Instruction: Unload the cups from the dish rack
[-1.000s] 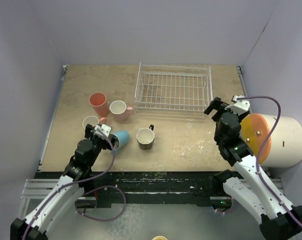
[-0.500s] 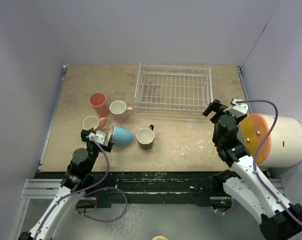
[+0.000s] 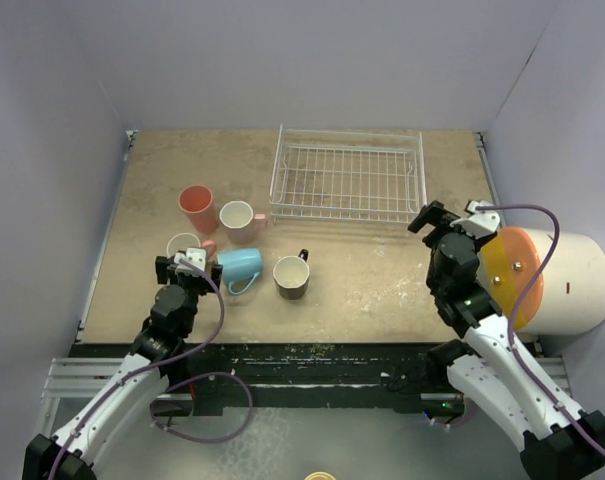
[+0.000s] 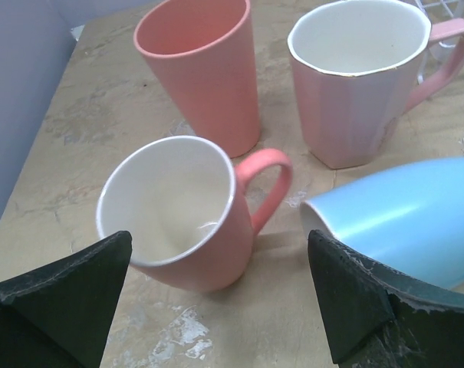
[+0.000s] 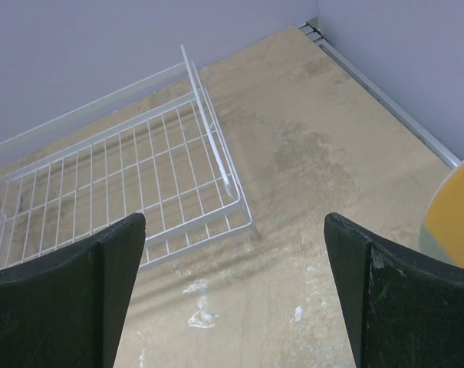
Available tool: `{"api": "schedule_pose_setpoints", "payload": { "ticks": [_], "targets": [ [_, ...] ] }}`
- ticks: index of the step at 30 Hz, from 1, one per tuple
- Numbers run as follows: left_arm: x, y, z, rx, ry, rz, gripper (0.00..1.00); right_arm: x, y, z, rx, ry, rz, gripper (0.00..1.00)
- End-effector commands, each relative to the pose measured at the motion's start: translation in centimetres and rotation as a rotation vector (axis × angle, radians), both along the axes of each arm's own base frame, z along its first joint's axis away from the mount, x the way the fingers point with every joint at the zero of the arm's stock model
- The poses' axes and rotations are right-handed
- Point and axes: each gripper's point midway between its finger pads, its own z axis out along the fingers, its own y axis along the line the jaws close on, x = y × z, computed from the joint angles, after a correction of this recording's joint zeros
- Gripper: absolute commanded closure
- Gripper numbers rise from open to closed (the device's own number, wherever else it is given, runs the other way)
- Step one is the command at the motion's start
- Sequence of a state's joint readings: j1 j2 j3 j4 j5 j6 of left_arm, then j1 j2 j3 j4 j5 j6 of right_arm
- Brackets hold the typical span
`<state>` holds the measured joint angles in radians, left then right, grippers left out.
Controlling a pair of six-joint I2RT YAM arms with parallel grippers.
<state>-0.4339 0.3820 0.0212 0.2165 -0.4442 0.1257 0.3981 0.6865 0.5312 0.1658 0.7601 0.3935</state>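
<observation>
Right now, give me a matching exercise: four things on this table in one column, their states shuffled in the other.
1 light blue cup
2 black cup
3 dish rack
4 left gripper

A holds no cups
B lying on its side
C open, gripping nothing
D standing upright

Pairs: 1-B, 2-D, 3-A, 4-C.

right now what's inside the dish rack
Nothing shows inside the dish rack: only bare wire, with the table visible through it. From above, no part of its floor is covered.
</observation>
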Motion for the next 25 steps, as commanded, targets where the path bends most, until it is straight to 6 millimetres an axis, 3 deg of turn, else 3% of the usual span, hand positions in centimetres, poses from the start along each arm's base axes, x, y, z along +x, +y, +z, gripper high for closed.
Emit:
{"api": "schedule_pose_setpoints", "payload": {
  "ticks": [1,10,25],
  "targets": [
    [0.0,0.6,0.8,-0.054,-0.039,0.044,0.01,0.1,-0.4,0.7,0.019,-0.040,-0.025,0.00],
    [0.0,0.3,0.7,-0.045,-0.033,0.027,0.01,-0.1,-0.4,1.0,0.030,-0.045,-0.028,0.00],
    [0.2,0.3,0.6,-0.043,-0.023,0.034,0.01,-0.1,-0.8,-0.1,-0.011,-0.027,-0.042,0.00]
  ]
}}
